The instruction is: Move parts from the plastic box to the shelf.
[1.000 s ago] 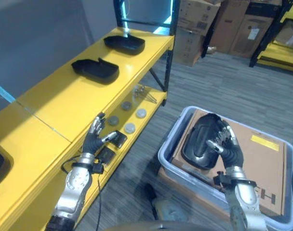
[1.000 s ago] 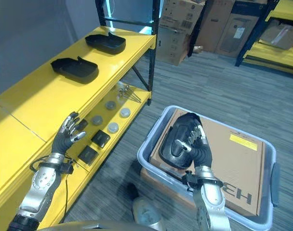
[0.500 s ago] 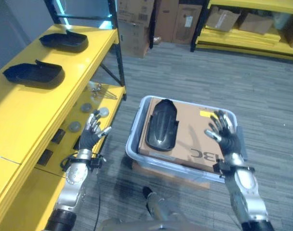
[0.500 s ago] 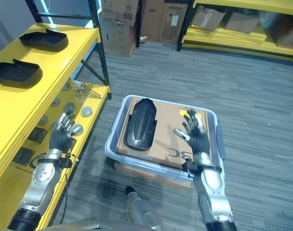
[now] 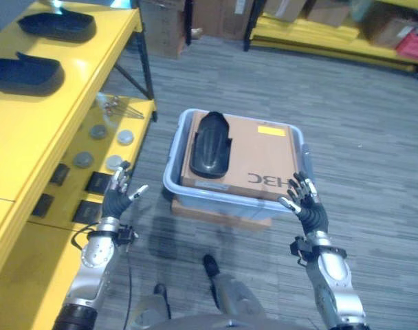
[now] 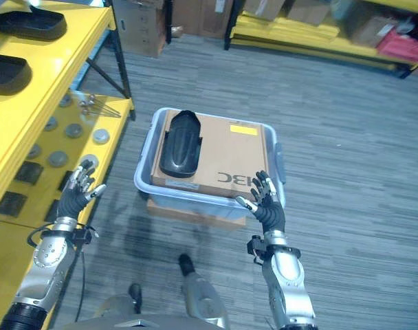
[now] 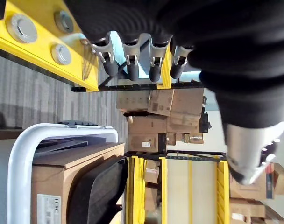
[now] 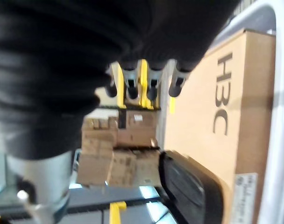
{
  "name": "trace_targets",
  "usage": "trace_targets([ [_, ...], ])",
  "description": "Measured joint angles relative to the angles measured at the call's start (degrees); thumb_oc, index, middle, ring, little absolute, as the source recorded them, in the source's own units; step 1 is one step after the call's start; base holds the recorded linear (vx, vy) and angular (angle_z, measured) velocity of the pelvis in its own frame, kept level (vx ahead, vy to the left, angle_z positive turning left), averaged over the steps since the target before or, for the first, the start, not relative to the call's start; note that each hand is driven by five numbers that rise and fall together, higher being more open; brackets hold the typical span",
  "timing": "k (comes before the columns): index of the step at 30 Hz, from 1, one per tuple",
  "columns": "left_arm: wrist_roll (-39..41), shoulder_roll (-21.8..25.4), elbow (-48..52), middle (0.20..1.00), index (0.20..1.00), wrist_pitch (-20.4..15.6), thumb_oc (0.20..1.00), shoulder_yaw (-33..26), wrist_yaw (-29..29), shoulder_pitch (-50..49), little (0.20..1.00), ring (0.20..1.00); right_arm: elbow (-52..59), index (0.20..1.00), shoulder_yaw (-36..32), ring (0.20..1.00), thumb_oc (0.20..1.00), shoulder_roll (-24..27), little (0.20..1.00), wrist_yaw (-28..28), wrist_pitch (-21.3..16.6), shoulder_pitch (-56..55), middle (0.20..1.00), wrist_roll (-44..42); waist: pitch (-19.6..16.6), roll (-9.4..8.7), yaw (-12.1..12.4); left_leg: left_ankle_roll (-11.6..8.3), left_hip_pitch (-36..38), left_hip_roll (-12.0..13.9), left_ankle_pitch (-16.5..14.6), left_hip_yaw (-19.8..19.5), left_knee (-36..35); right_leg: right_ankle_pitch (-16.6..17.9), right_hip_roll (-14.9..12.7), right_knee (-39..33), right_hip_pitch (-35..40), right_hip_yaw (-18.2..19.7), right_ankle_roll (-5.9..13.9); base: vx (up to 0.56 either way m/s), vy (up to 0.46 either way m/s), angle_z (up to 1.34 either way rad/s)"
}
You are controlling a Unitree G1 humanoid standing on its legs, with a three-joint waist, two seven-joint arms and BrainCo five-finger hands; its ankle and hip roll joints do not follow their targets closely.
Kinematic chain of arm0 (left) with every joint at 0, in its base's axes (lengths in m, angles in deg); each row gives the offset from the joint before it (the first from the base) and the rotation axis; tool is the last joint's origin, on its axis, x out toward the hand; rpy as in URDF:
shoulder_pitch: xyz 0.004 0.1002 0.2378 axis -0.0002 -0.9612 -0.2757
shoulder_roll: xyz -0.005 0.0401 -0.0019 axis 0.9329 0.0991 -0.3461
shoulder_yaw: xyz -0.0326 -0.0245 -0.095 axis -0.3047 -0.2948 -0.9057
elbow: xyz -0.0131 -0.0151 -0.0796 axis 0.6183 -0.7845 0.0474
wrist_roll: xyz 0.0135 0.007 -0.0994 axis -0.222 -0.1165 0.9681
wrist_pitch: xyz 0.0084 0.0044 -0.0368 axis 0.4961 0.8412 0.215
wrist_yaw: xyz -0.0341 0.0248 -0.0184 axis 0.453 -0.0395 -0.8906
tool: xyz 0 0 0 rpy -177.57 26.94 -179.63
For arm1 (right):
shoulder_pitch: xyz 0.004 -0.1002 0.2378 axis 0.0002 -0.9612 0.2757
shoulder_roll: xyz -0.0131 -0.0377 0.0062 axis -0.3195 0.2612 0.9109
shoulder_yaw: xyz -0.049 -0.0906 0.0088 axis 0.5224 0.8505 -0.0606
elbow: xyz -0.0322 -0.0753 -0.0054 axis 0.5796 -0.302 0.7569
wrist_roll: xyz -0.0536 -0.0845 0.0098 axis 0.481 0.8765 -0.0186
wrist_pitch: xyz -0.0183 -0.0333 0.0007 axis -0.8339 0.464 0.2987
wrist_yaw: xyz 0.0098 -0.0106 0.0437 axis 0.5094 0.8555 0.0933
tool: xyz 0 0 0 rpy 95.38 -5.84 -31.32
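A black moulded plastic part (image 5: 212,143), long and rounded, lies on the left half of a flat brown cardboard carton (image 5: 254,161); the carton sits inside a pale grey plastic box (image 5: 173,187) at the centre of the left eye view, filling it almost rim to rim; the box rests on the grey striped carpet (image 5: 360,130), with a second slab of cardboard (image 5: 219,212) showing under its near edge.

The right hand (image 5: 306,206) hovers just beside the box's near right corner, fingers spread and straight, thumb apart, holding nothing; whether it touches the rim cannot be told; the right wrist view shows the carton's printed top and the black part (image 8: 191,189) past the dark fingertips (image 8: 175,87).

The left hand (image 5: 117,198) is raised at lower left of the frame, between the box and the yellow shelf (image 5: 30,117), fingers loosely extended and empty.

On the shelf's top level, upper left, two more black parts (image 5: 22,74) lie side by side, apart from each other; the lower level carries several round grey discs (image 5: 97,131), a small bundle of metal screws (image 5: 115,104) and a few dark square pieces (image 5: 97,182).

Along the top of the frame stand stacked cardboard boxes (image 5: 164,27) and another yellow rack (image 5: 312,38) with a red item (image 5: 412,48) at the upper right.
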Motion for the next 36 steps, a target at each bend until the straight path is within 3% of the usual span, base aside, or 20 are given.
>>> trace_targets([
  [1,0.0,0.6,0.5,1.0,1.0,0.0,1.0,-0.9,0.3,-0.5,1.0,1.0,-0.7,1.0,0.1,1.0,1.0,0.0,1.0,1.4,0.5,2.0,1.0,2.4,-0.5,-0.4,1.2,-1.42,-0.1,0.0,1.8,0.7,-3.0,0.8,-0.4,-4.7,0.8,1.2,-3.2,-0.01,-0.106,-0.08],
  [2,0.0,0.9,1.1,1.0,1.0,0.0,1.0,-1.1,0.3,-1.1,1.0,1.0,-0.7,1.0,0.2,1.0,1.0,0.0,1.0,2.4,0.6,3.6,1.0,3.8,-0.6,-0.21,1.3,-2.08,-0.2,0.8,2.9,1.4,-4.9,1.8,0.2,-6.2,0.5,1.3,-3.83,-0.02,-0.151,-0.21],
  [5,0.0,0.9,1.1,1.0,1.0,0.0,1.0,-0.3,0.1,-1.7,1.0,1.0,-0.8,1.0,0.4,1.0,1.0,1.7,1.0,5.8,0.9,6.5,1.0,7.7,-1.0,-0.67,1.3,-3.12,-0.6,2.9,4.8,1.3,-7.5,3.6,1.9,-8.6,-0.2,1.0,-4.16,-0.04,-0.108,-0.08],
  [9,0.3,1.2,1.2,1.0,1.0,0.0,1.0,3.0,-0.4,-1.6,1.0,1.0,-5.6,1.0,0.2,1.0,1.0,5.2,1.0,10.4,1.2,10.3,1.0,11.0,-1.9,-1.09,1.2,-3.26,-4.0,3.5,6.5,-0.7,-8.3,5.2,2.2,-9.9,-2.2,-1.2,-4.77,-0.05,-0.067,0.2],
  [13,1.7,3.2,1.3,1.0,1.0,0.0,1.0,6.5,-1.2,0.4,1.0,1.0,-13.8,1.0,1.6,1.0,1.0,6.8,1.0,15.0,3.1,19.4,1.0,15.4,-1.7,-0.8,3.0,-4.14,-7.6,3.3,8.6,-2.6,-8.1,6.8,1.9,-11.4,-4.2,-2.5,-4.84,-0.07,-0.076,0.27],
  [15,2.5,4.4,1.3,1.0,1.0,-0.2,1.0,8.3,-2.3,2.1,1.0,1.0,-19.0,1.0,2.2,1.0,1.0,6.7,1.0,17.2,3.6,24.8,1.0,16.4,-0.9,0.45,5.1,-4.52,-9.5,3.1,9.6,-5.0,-8.2,7.2,1.7,-11.9,-4.6,-4.6,-4.85,-0.02,-0.057,0.49],
  [20,3.1,5.2,1.2,1.0,1.0,-0.4,1.0,8.5,-2.2,2.2,1.0,1.0,-25.8,1.0,3.4,1.0,1.0,6.9,1.0,21.4,5.0,31.4,1.0,17.6,0.2,2.1,8.1,-4.49,-10.5,2.9,10.4,-6.6,-9.2,7.1,1.2,-12.1,-4.9,-6.6,-4.79,0.02,-0.011,0.21],
  [28,3.6,6.1,1.1,1.0,1.0,-0.8,1.0,8.8,-1.3,3.1,1.0,1.0,-32.6,1.0,4.3,1.0,1.0,10.0,1.0,25.3,8.3,37.1,1.0,19.9,1.7,2.18,8.4,-4.23,-11.1,1.4,10.8,-8.3,-9.2,6.6,-0.2,-12.1,-4.4,-8.2,-4.05,0.04,0.002,0.14],
  [31,3.7,6.3,0.9,1.0,1.0,-1.0,1.0,8.8,0.2,4.1,1.0,1.0,-42.1,1.0,5.5,1.0,1.0,10.5,1.0,26.7,12.7,42.8,1.0,22.6,2.6,2.68,9.9,-4.23,-11.2,1.1,10.8,-8.6,-9.2,6.3,-0.7,-12.4,-4.0,-9.0,-3.74,0.03,0.0,0.09],
  [36,3.7,6.5,0.4,1.0,1.0,-1.5,1.0,10.5,1.6,5.8,1.0,1.0,-56.7,1.0,8.1,1.0,1.0,11.1,1.0,27.5,14.1,50.3,1.0,22.9,4.1,3.78,10.9,-4.22,-12.1,0.8,11.0,-9.9,-9.1,6.1,-0.9,-12.6,-4.2,-10.2,-3.51,0.0,-0.004,0.14],
])
